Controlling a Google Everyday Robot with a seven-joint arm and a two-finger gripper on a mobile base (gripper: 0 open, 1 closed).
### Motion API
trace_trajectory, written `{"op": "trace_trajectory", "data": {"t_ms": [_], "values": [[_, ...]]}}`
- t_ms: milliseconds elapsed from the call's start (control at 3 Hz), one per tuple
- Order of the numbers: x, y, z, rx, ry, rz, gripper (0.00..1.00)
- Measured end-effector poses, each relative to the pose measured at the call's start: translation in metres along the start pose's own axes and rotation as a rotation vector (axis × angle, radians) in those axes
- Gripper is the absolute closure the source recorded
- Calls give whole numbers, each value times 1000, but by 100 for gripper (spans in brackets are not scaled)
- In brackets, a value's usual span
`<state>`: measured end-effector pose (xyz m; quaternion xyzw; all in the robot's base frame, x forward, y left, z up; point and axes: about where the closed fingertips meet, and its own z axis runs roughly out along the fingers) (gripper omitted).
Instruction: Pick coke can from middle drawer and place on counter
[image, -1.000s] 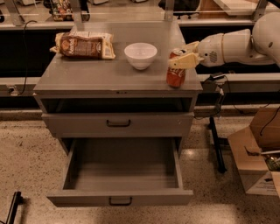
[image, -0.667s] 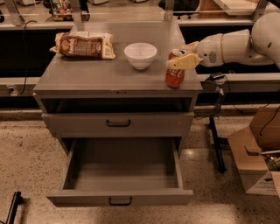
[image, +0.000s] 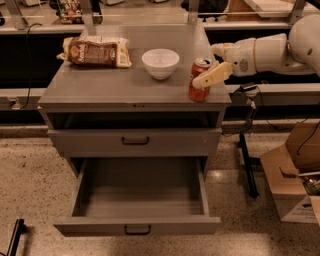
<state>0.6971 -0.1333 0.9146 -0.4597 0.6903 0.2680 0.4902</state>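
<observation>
The coke can (image: 198, 89) stands upright on the counter (image: 110, 82) at its front right corner. My gripper (image: 204, 66) reaches in from the right at the can. Its fingers are spread, with the near finger (image: 212, 76) across the can's front and the far one behind it. The gripper looks open and is not squeezing the can. The middle drawer (image: 137, 225) is pulled fully out below and nothing shows inside it. The handled front above it (image: 135, 141) is closed.
A white bowl (image: 160, 62) stands mid-counter just left of the can. A brown snack bag (image: 95, 51) lies at the back left. A cardboard box (image: 292, 180) sits on the floor to the right, next to a black stand (image: 247, 155).
The near finger has moved down and away from the can's top, so the fingers have spread. The can stays in place on the counter.
</observation>
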Motion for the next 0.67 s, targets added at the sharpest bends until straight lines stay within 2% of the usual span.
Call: {"op": "trace_trajectory", "data": {"t_ms": [333,667], "values": [[-10,4,-24,38,42,-100,0],[-35,20,-66,95,65,-210,0]]}}
